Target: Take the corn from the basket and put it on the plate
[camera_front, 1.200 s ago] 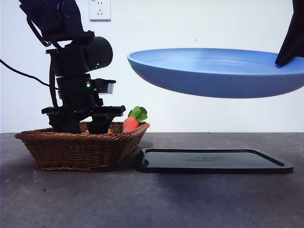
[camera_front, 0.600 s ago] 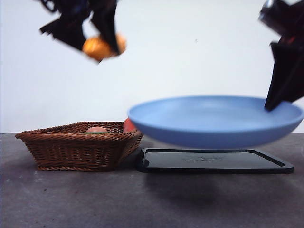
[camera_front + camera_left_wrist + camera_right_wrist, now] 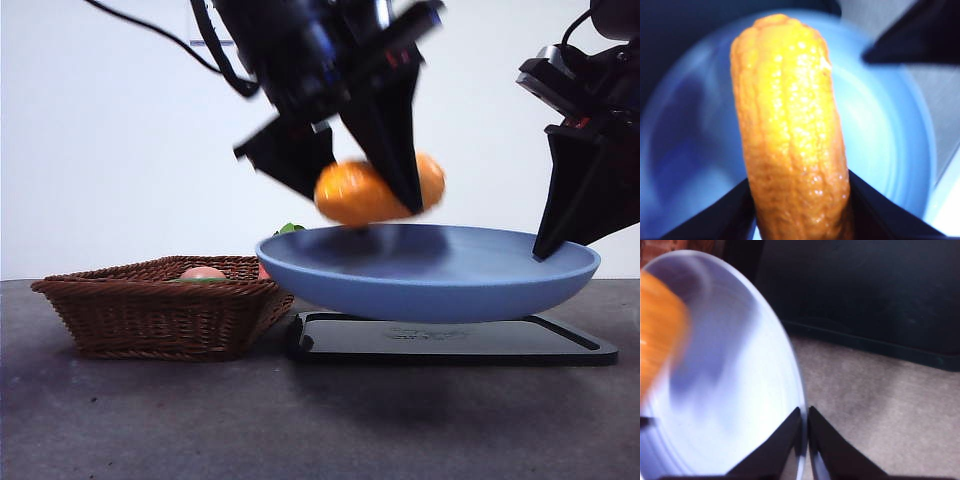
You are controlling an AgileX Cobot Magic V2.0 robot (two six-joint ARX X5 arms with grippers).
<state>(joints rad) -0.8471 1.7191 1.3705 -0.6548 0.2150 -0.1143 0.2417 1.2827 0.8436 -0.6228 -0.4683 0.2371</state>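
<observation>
Where it hung over basket (image 3: 160, 305), corn (image 3: 375, 192) now above lowered plate (image 3: 430, 275)

text: none readable | black tray (image 3: 452, 341): faint embossed mark at the middle of its flat top surface, possibly a logo, too small to make out | corn (image 3: 792, 130), plate (image 3: 430, 272), basket (image 3: 160, 318): no lettering, labels or numbers visible | wrist views: blurred, no signs
</observation>
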